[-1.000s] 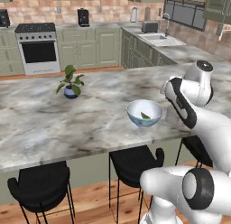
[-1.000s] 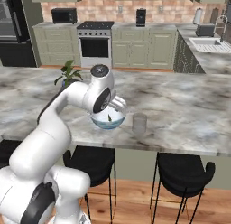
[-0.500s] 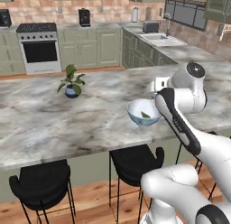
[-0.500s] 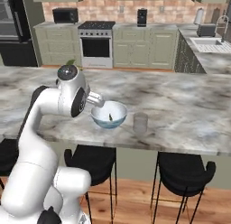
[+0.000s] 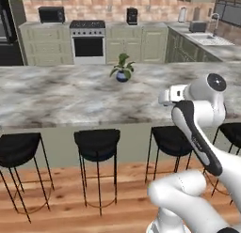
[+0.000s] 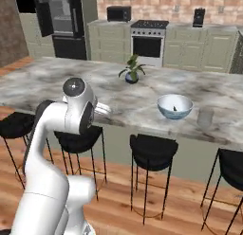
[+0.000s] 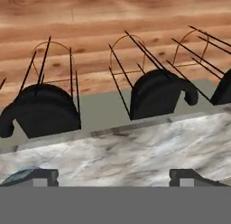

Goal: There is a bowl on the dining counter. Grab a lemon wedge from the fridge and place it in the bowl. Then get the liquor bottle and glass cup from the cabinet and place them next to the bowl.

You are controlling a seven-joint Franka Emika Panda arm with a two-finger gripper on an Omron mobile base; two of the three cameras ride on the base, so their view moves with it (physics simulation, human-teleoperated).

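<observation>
Potted plant (image 6: 132, 70) on marble counter (image 6: 57, 82), black stools (image 6: 152, 151) beneath, stove (image 5: 88, 42) behind.

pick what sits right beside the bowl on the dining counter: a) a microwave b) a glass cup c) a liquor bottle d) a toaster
b: in the right base view a glass cup stands upright on the counter just beside the bowl, apart from it, and no bottle is next to them.
</observation>
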